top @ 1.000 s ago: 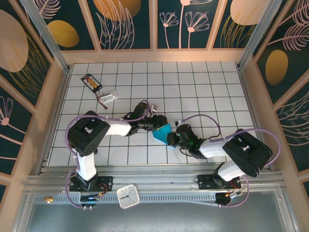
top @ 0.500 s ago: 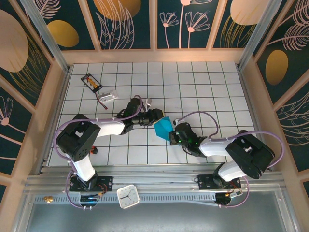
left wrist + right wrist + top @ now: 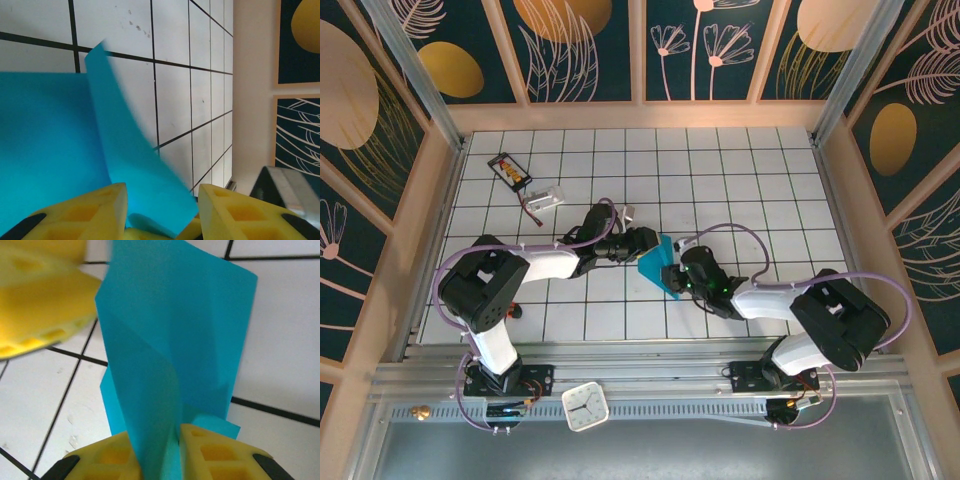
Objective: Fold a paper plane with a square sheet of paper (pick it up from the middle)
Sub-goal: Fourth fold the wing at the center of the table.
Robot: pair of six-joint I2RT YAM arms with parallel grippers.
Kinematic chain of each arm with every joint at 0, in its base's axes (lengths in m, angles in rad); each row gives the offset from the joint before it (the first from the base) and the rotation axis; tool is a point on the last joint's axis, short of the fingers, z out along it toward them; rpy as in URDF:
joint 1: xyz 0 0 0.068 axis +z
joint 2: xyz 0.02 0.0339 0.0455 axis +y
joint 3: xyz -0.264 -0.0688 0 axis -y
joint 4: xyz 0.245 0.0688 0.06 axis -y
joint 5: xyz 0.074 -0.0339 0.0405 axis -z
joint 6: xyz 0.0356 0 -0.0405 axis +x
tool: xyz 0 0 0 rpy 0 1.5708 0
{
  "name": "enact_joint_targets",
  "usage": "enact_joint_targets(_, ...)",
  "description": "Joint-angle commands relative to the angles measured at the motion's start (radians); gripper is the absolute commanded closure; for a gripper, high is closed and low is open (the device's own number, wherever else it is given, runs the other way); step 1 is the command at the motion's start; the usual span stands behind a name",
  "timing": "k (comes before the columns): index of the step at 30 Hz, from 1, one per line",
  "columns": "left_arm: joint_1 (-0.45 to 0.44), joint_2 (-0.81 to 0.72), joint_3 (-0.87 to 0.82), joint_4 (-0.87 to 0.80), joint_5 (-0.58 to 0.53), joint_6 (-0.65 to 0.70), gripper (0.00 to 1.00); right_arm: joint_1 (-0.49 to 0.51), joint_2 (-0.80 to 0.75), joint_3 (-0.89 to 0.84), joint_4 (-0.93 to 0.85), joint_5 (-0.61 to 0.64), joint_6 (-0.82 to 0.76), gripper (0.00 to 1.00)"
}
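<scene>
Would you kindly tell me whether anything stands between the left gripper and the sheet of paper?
Nothing visible does. The left gripper, jaws open, straddles a flap of the square sheet of paper, which the right gripper pinches from the other side. The small black card lies far off, near the table's far-left corner.

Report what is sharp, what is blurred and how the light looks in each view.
Top external: even light, soft shadows, and everything is sharp, the teal paper included. Left wrist: the tiled floor is crisp, while the paper's raised corner looks slightly soft. Right wrist: the paper is sharp, and the yellow finger at upper left is heavily blurred.
</scene>
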Motion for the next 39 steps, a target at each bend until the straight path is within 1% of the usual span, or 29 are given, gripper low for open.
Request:
enact_joint_targets(1,-0.001,-0.022,0.018,-0.018,0.008,0.023,0.58,-0.015,0.017,0.041,-0.007,-0.022,-0.031,0.76)
enact_joint_targets(5,0.0,-0.034,0.013,-0.031,0.0,0.03,0.58,-0.024,0.043,0.067,-0.012,-0.022,-0.043,0.75)
enact_joint_targets(6,0.0,-0.036,0.011,-0.034,-0.003,0.033,0.58,-0.026,0.05,0.071,-0.009,-0.047,-0.043,0.74)
enact_joint_targets(9,0.001,-0.044,0.006,-0.044,-0.011,0.036,0.58,-0.036,0.066,0.086,-0.006,-0.065,-0.043,0.73)
enact_joint_targets(14,0.013,-0.05,-0.018,-0.048,-0.029,0.027,0.58,-0.05,0.091,0.117,-0.009,-0.066,-0.047,0.72)
enact_joint_targets(17,0.022,-0.085,-0.026,-0.056,-0.034,0.031,0.59,-0.056,0.112,0.14,-0.013,-0.068,-0.049,0.73)
enact_joint_targets(21,0.027,-0.095,-0.035,-0.057,-0.037,0.032,0.59,-0.063,0.143,0.161,-0.031,-0.053,-0.053,0.77)
enact_joint_targets(27,0.029,-0.102,-0.033,-0.061,-0.035,0.033,0.59,-0.075,0.115,0.139,-0.03,-0.06,-0.046,0.92)
enact_joint_targets(30,0.03,-0.112,-0.034,-0.068,-0.031,0.033,0.59,-0.089,0.068,0.092,-0.017,-0.117,-0.037,0.96)
enact_joint_targets(33,0.027,-0.128,-0.048,-0.053,-0.015,0.011,0.59,-0.101,0.021,0.045,-0.004,-0.184,-0.023,0.98)
enact_joint_targets(36,0.02,-0.133,-0.067,-0.035,-0.003,-0.013,0.59,-0.111,0.002,0.017,0.016,-0.252,-0.004,0.99)
enact_joint_targets(39,0.005,-0.114,-0.066,-0.023,0.018,-0.03,0.6,-0.111,0.014,0.006,0.037,-0.286,0.023,0.99)
